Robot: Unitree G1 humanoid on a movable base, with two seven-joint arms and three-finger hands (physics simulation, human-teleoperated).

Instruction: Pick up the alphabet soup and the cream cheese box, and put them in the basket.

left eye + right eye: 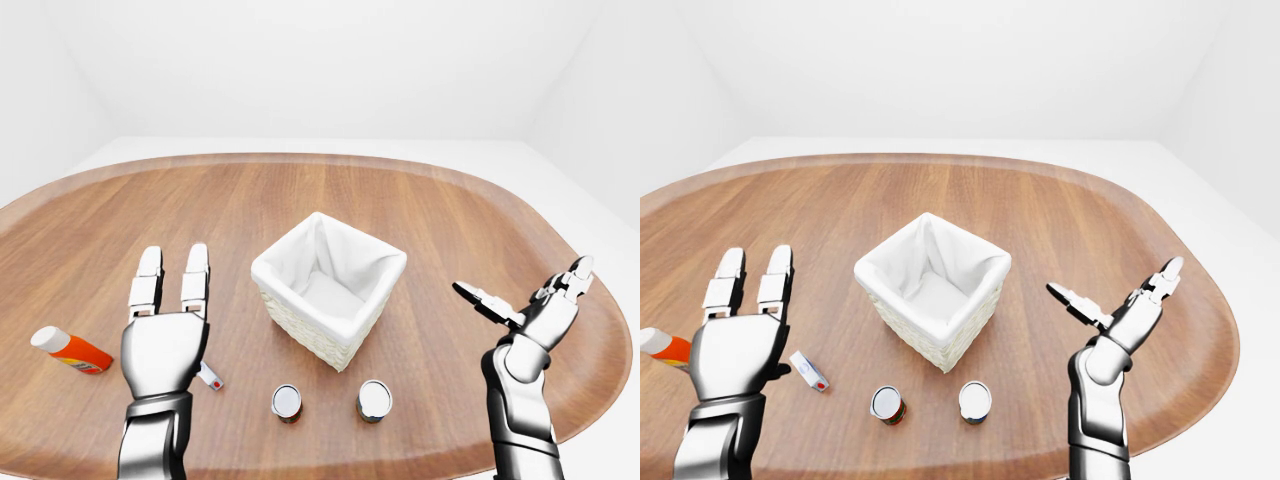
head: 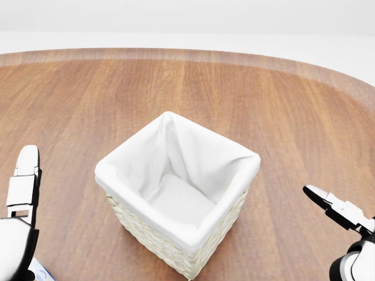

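Note:
A white woven basket with a white cloth lining stands empty in the middle of the wooden table. Below it in the left-eye view stand two small cans with silver lids, one on the left and one on the right. I cannot tell which is the alphabet soup. A small white box with a red spot lies by my left hand's wrist. My left hand is open, palm down, left of the basket. My right hand is open and empty to the basket's right.
An orange bottle with a white cap lies at the far left. The oval wooden table stretches wide around the basket, its rim near the top of the views. Plain white walls and floor lie beyond.

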